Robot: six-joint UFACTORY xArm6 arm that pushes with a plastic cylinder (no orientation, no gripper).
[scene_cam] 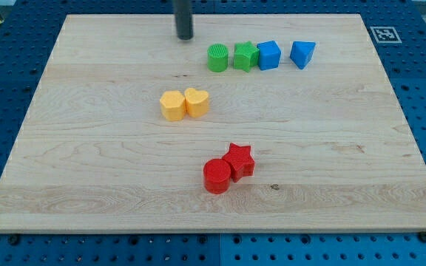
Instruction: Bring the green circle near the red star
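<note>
The green circle (pixel 217 58) stands near the board's top, at the left end of a row of blocks. The red star (pixel 239 160) lies low on the board, below the middle, touching a red circle (pixel 216 176) at its lower left. My tip (pixel 185 36) rests on the board near the top edge, up and to the left of the green circle, a short gap away and not touching it.
A green star (pixel 245 56), a blue block (pixel 269 55) and a blue triangle-like block (pixel 302 53) continue the row rightwards from the green circle. A yellow hexagon (pixel 172 106) and a yellow heart (pixel 197 102) sit together between the row and the red pair. The wooden board (pixel 87 162) lies on a blue pegboard.
</note>
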